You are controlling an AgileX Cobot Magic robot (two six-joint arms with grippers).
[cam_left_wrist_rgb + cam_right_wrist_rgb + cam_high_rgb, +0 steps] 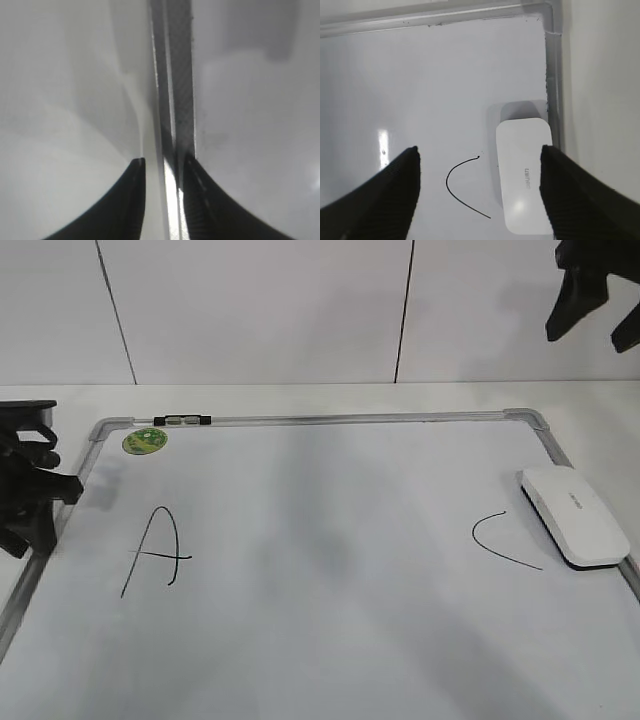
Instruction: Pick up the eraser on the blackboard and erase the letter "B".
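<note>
The blackboard [330, 640] lies flat, white with a silver frame. The white eraser [572, 512] lies on it at the right edge, also in the right wrist view [525, 175]. No letter "B" shows in any view; the board between the black "A" [155, 550] and the black "C" [500, 540] is bare. My right gripper [595, 300] hangs open and empty high above the eraser; its fingers [479, 150] frame the "C" [462, 187] and eraser. My left gripper [55, 490] sits at the board's left edge, fingers [162, 162] partly open over the frame [175, 100].
A round green magnet [145, 440] sticks at the board's far left corner. A small black and silver piece [183, 421] lies on the top frame beside it. A white panelled wall stands behind the table.
</note>
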